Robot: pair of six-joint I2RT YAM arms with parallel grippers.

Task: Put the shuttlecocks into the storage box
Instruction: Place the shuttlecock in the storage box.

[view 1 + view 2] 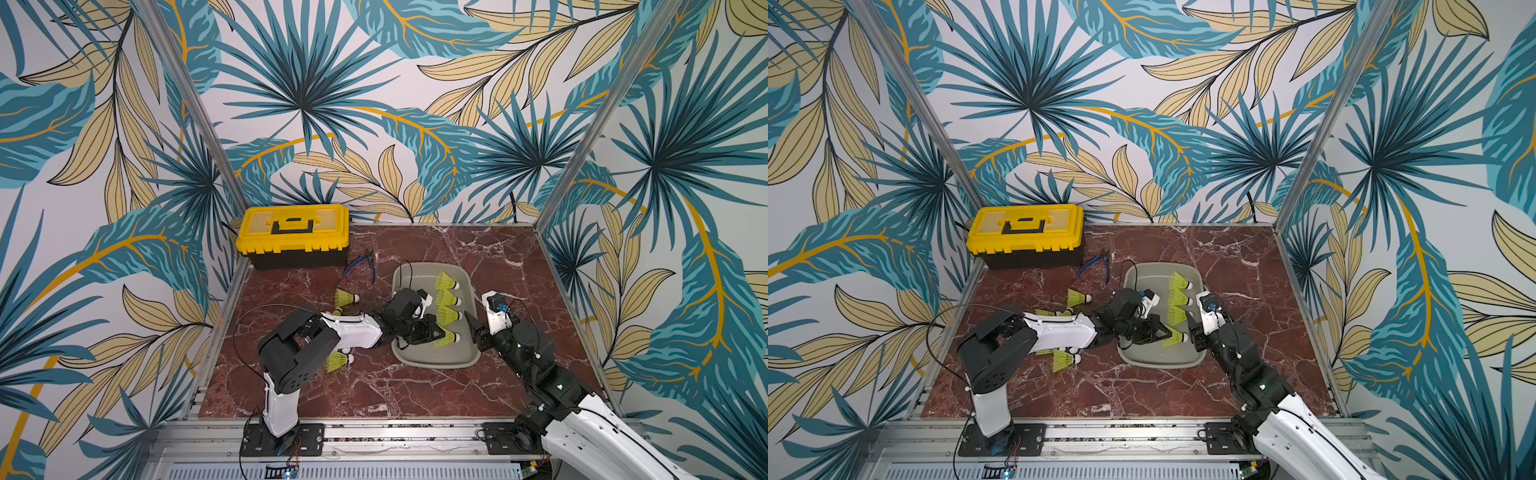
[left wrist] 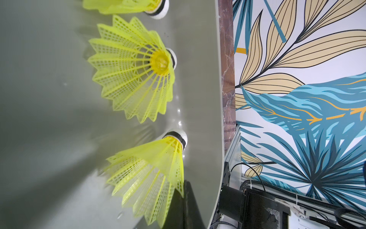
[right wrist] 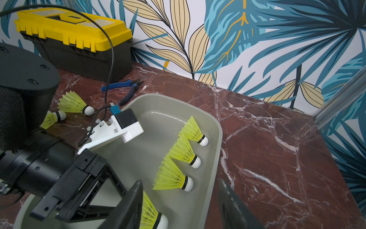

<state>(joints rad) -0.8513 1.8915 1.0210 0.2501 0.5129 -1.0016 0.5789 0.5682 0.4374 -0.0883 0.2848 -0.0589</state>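
Four shuttlecocks (image 1: 445,282) in the storage box (image 1: 432,357) — toolbox (image 1: 293,235) behind (left)

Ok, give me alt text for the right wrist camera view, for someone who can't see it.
Four yellow-green shuttlecocks lie in a row inside the grey tray, and the left gripper is shut on the nearest shuttlecock. Two more shuttlecocks lie on the marble table beyond, near blue pliers and a yellow-lidded toolbox.

- We see bright, even light from above, with soft shadows.
- We note small glints on the storage box (image 2: 179,117) floor.
- We find the nearest parts blurred in wrist views; top-view edges bow.
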